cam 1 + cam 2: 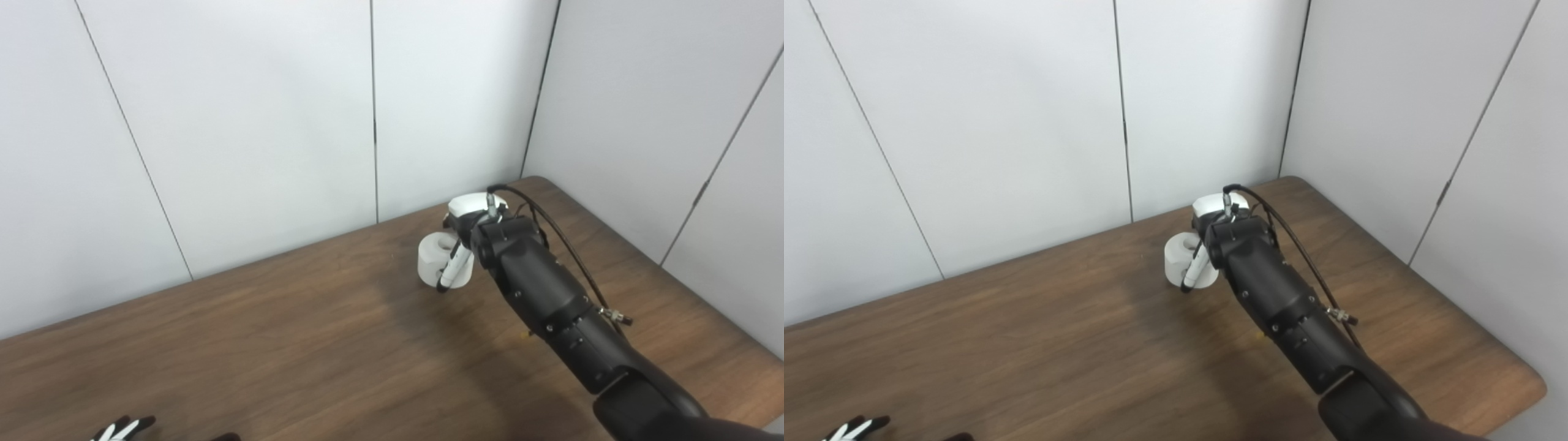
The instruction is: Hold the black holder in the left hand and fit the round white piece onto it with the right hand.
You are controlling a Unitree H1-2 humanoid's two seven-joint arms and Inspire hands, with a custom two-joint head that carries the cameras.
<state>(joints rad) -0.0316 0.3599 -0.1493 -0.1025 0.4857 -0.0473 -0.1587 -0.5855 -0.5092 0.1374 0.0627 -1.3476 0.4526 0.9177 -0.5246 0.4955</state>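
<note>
Right hand (474, 229) stretched far over the brown wooden surface (275, 343), near its back edge and close to the white wall panels (245, 122). Round white piece (436, 257) directly at this hand, on its left side and a little lower, with the central hole facing up and to the left. One finger (453, 269), white with a black tip, lying across the front of the round white piece and touching it. Other fingers hidden behind the black wrist and forearm (539, 294), so full closing around the piece cannot be told; looks like a loose hold, not fully confirmed. Whether the piece rests on the surface or is lifted a little, also not clear. Black cable (551, 226) arching over the back of the right hand and running down along the forearm.

Left hand (122, 429) only partly visible at the bottom edge, low and well apart from the right hand and from the white piece. Only some black and white fingertips seen there, spread a little; nothing visible between them, but most of the hand cut off.
</note>
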